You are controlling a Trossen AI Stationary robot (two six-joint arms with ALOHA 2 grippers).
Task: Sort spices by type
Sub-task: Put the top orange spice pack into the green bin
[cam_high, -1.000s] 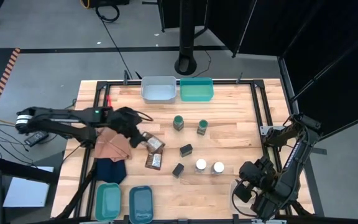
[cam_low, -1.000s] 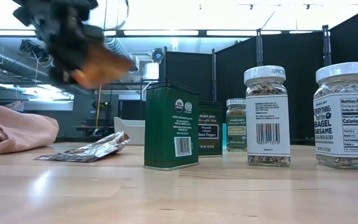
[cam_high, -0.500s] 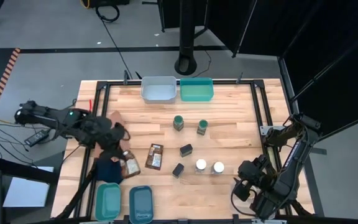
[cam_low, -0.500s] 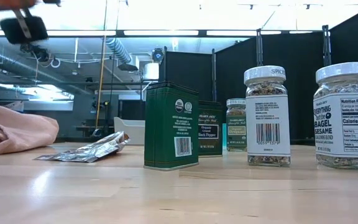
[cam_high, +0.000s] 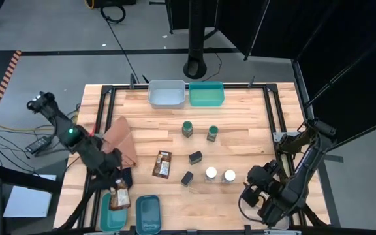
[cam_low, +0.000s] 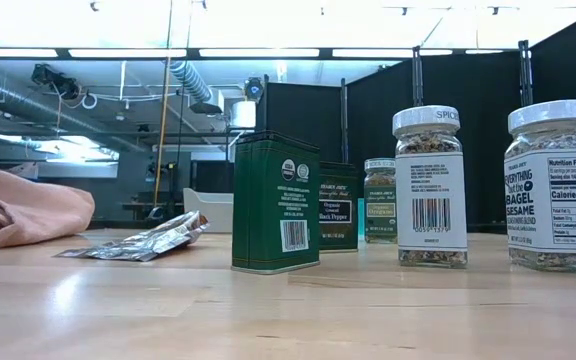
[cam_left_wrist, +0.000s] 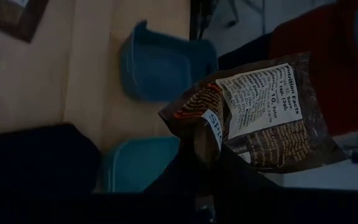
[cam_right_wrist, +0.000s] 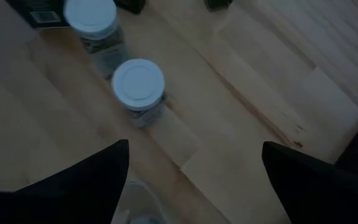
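My left gripper (cam_high: 115, 186) is at the near left corner, shut on a flat brown packet (cam_high: 117, 197) above the teal bin (cam_high: 104, 215). A second brown packet (cam_high: 162, 163) lies flat mid-table. Two green-lidded jars (cam_high: 187, 128) (cam_high: 212, 133), two black boxes (cam_high: 195, 156) (cam_high: 187, 177) and two white-lidded jars (cam_high: 211, 173) (cam_high: 229, 175) stand upright on the table. My right gripper (cam_right_wrist: 194, 186) hovers open near the right near corner, above bare wood just short of the white-lidded jars (cam_right_wrist: 138, 87). My left gripper pinches the brown packet between its two fingers at a crumpled edge (cam_left_wrist: 205, 138). The fingers slant down toward the table's near edge. The packet is lifted clear and sticks out beyond the fingertips, its printed label (cam_left_wrist: 263, 102) facing the wrist camera.
A grey bin (cam_high: 166, 93) and a green bin (cam_high: 206, 93) sit at the far edge. A blue bin (cam_high: 148, 212) is beside the teal one at the near edge. A brown cloth (cam_high: 119, 140) and a dark blue cloth (cam_high: 121, 175) lie at the left.
My left gripper has carried one brown packet from beside the other packet at mid-table toward the near left corner, swinging about until it hangs over the teal bin. The packet is lifted clear. The second packet stays on the table.
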